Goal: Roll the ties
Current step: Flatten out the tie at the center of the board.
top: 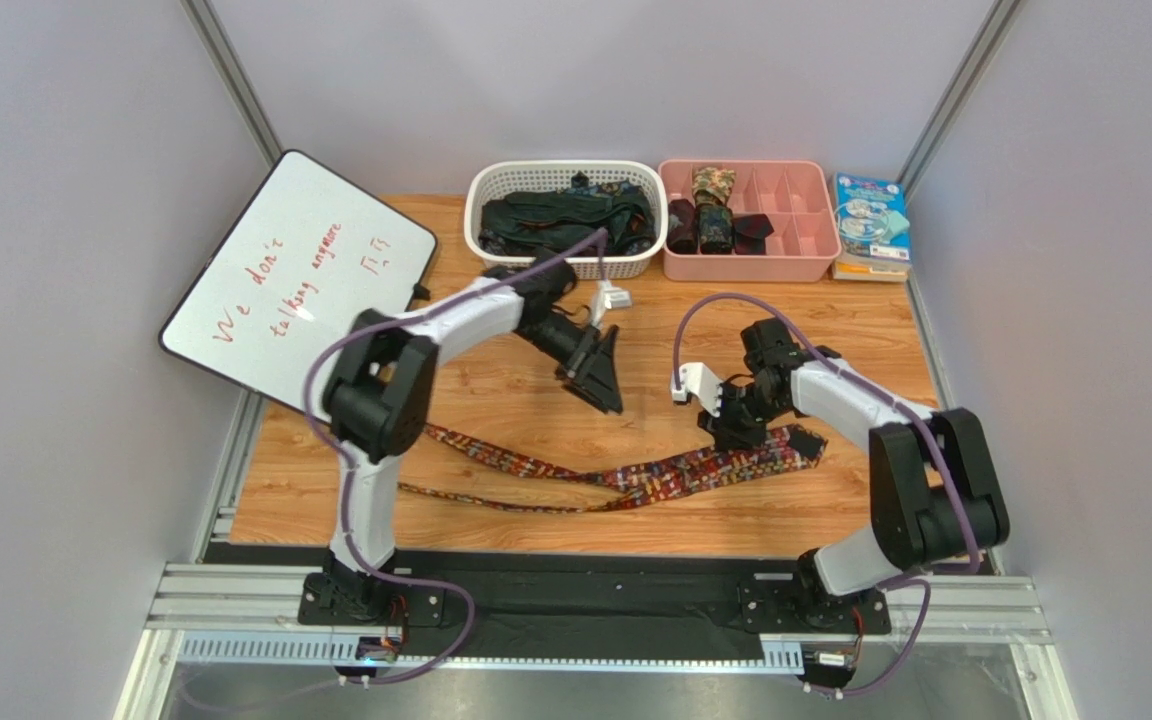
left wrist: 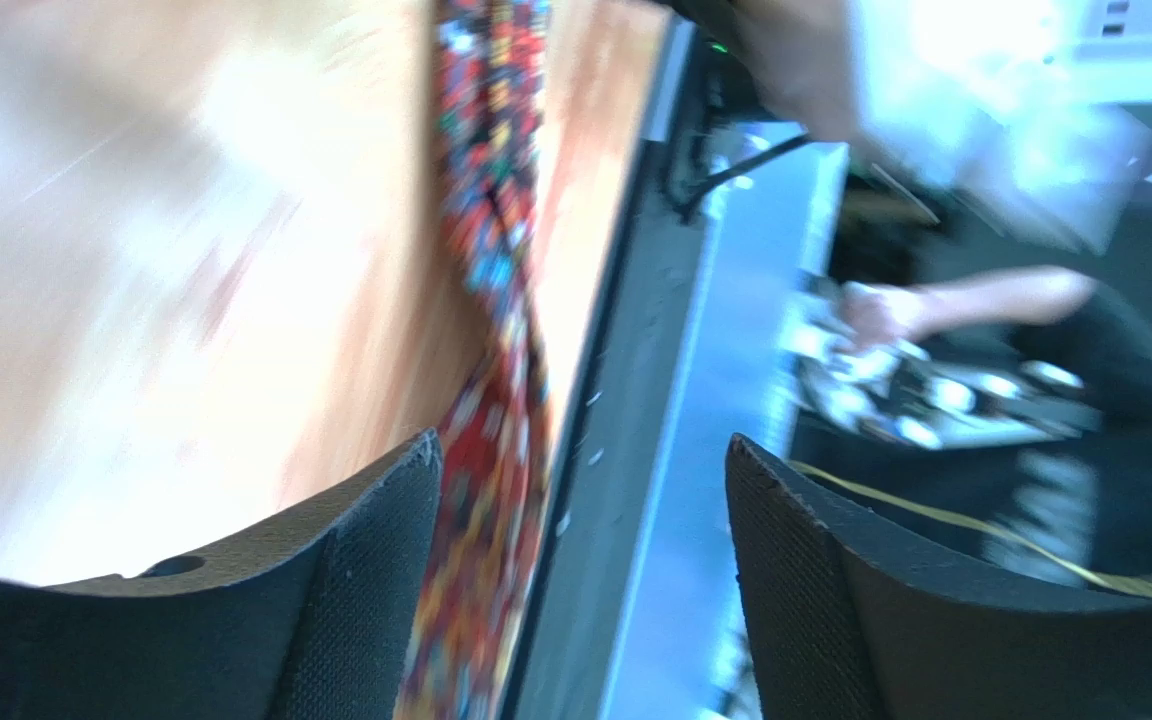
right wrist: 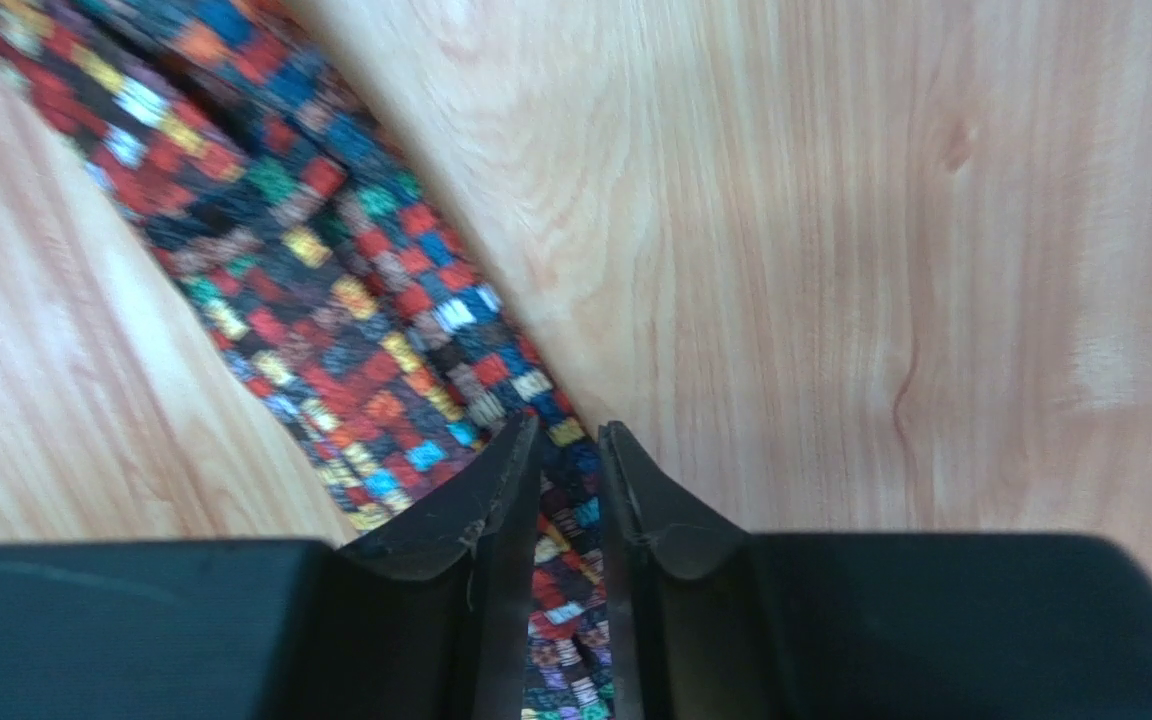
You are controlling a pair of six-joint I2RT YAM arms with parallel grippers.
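Note:
A long tie with a busy red-orange-yellow pattern (top: 657,477) lies unrolled across the front of the wooden table. My right gripper (top: 748,428) is down on its wide right end. In the right wrist view the gripper (right wrist: 570,428) has its jaws almost together, with a fold of the patterned tie (right wrist: 342,300) between them. My left gripper (top: 602,387) hangs open and empty above the table, behind the tie's middle. The left wrist view is blurred. It shows the open gripper (left wrist: 582,450) and the tie (left wrist: 495,225) running along the table edge below.
A white basket (top: 567,168) at the back holds several dark ties (top: 560,218). Beside it, a pink divided tray (top: 748,273) holds a camouflage roll (top: 710,185) and a dark roll (top: 717,225). A whiteboard (top: 297,278) leans at the left. A stack of books with a blue cover on top sits at the back right.

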